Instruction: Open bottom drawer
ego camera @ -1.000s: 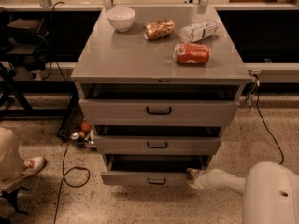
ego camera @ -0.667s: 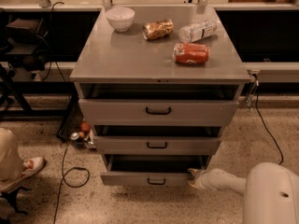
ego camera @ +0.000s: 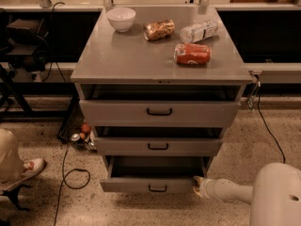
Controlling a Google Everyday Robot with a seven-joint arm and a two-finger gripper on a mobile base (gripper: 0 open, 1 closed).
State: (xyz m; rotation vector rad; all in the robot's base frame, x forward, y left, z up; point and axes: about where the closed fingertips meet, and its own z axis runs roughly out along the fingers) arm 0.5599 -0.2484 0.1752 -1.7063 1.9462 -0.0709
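Observation:
The grey cabinet [ego camera: 160, 69] has three drawers, all pulled out a little. The bottom drawer [ego camera: 153, 185] is the lowest one, with a flat narrow front and a small black bar handle [ego camera: 157, 189]. It stands out furthest, and its dark inside shows from above. My gripper [ego camera: 198, 183] is at the end of the white arm [ego camera: 230, 192] coming in from the lower right. It is at the right end of the bottom drawer's front, touching or very close to it.
On the cabinet top lie a white bowl [ego camera: 121, 19], a brown can, a clear plastic bottle [ego camera: 200, 31] and a red can [ego camera: 192, 54]. A black cable [ego camera: 70, 173] and small items lie on the floor at left. A person's shoe [ego camera: 21, 171] is at far left.
The bottom drawer has slid a little further out toward me, and my gripper has stayed at its right front corner.

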